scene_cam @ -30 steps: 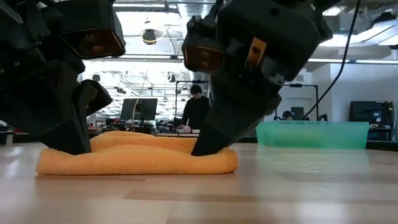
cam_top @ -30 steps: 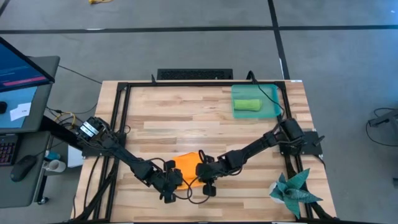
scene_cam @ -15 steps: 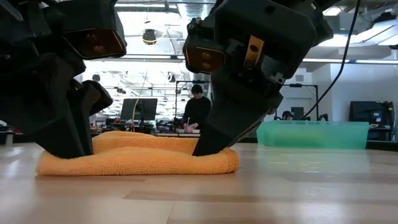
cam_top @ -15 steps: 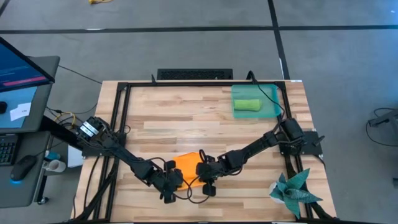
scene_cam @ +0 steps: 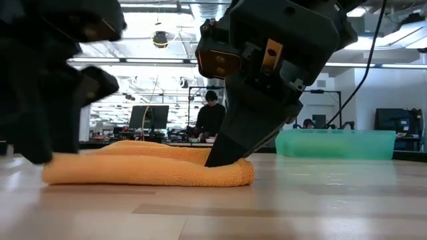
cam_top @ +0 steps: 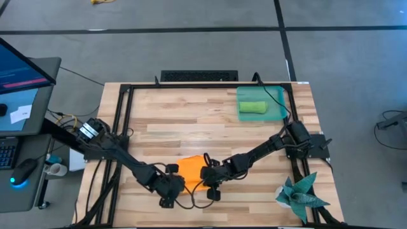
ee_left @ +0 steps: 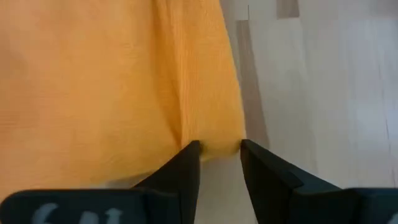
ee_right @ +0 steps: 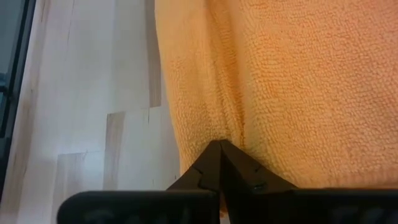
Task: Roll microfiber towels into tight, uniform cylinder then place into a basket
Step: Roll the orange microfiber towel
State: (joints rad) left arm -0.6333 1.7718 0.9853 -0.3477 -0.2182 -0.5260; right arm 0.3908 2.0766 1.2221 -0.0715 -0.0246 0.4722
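We see the orange towel point(cam_top: 191, 170) near the surface's point(cam_top: 191, 133) front edge. Our right hand point(ee_right: 219, 151) pinches its edge tight; our left hand point(ee_left: 219, 149) sits parted at the opposite edge, gripping nothing.

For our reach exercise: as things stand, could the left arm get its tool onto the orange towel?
Probably yes. The left tool stands open right at the orange towel edge, nothing between them; the right tool pinches the opposite edge, clear of it.
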